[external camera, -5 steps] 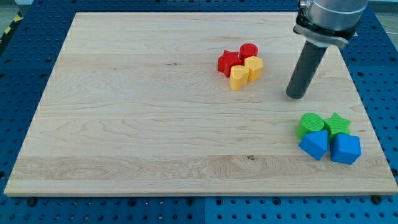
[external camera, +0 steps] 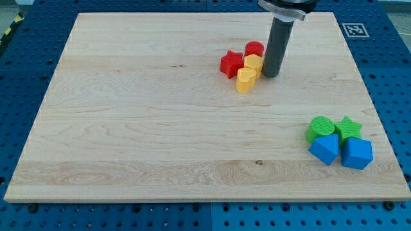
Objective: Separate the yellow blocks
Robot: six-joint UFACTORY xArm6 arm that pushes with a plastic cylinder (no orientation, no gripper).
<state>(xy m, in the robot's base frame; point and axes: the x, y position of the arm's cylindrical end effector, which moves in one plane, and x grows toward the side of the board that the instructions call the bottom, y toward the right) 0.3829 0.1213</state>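
A square black-and-white marker [external camera: 354, 29] is printed at the upper right corner of the wooden surface [external camera: 141, 128]; it carries no readable text. Eight blocks are present: two yellow, two red, two green, two blue. The yellow block nearer the top [external camera: 253, 63] and the yellow heart-shaped block [external camera: 244, 80] touch each other near the upper middle, with the red star [external camera: 230, 64] at their left and the red cylinder [external camera: 255, 49] above. My tip [external camera: 270, 75] stands just right of the upper yellow block, touching or nearly so. The arm carries no hand, only this rod, and it holds nothing. The green cylinder [external camera: 319, 127], green star [external camera: 349, 128] and two blue blocks [external camera: 325, 148] [external camera: 356, 153] cluster near the lower right edge. The surface's left half is open.
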